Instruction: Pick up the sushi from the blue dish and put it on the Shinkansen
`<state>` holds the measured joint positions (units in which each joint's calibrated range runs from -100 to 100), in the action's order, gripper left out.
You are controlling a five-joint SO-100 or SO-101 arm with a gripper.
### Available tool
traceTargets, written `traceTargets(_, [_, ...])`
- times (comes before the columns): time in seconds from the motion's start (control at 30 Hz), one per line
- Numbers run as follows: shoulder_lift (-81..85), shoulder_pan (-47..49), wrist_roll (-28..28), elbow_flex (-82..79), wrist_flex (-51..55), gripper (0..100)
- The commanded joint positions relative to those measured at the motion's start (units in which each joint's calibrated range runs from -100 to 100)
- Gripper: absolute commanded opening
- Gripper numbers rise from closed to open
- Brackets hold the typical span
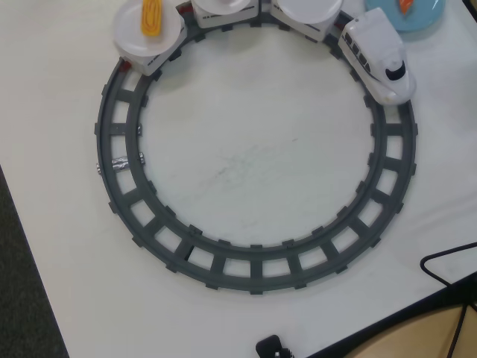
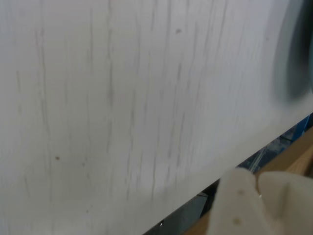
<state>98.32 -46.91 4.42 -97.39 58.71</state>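
Note:
In the overhead view the orange-topped sushi [image 1: 405,6] lies on the light-blue dish [image 1: 426,21] at the top right edge, both partly cut off. The white Shinkansen [image 1: 376,56] stands on the grey ring track [image 1: 119,164] just left of the dish, nose toward the lower right. Its cars carry white discs [image 1: 133,39], and one holds a yellow egg-like piece [image 1: 151,16]. My gripper [image 2: 257,178] shows only in the wrist view, at the lower right over the table's edge. Its white fingers [image 2: 234,200] are blurred and pressed together, with nothing between them.
A black cable [image 1: 447,257] loops at the table's right edge. A small black part [image 1: 270,347] sits at the bottom edge. A dark blurred shape [image 2: 296,63] is at the right of the wrist view. The table [image 1: 246,164] is white.

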Motion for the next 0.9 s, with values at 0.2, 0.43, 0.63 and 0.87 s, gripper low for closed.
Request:
traceTargets(0.2, [0.43, -0.1, 0.04, 0.26, -0.64, 2])
traceTargets(0.43, [0.43, -0.36, 0.14, 0.26, -0.3, 2])
traceTargets(0.63, [0.43, -0.19, 0.14, 0.26, -0.3, 2])
traceTargets(0.87, [0.43, -0.98, 0.14, 0.35, -0.04, 2])
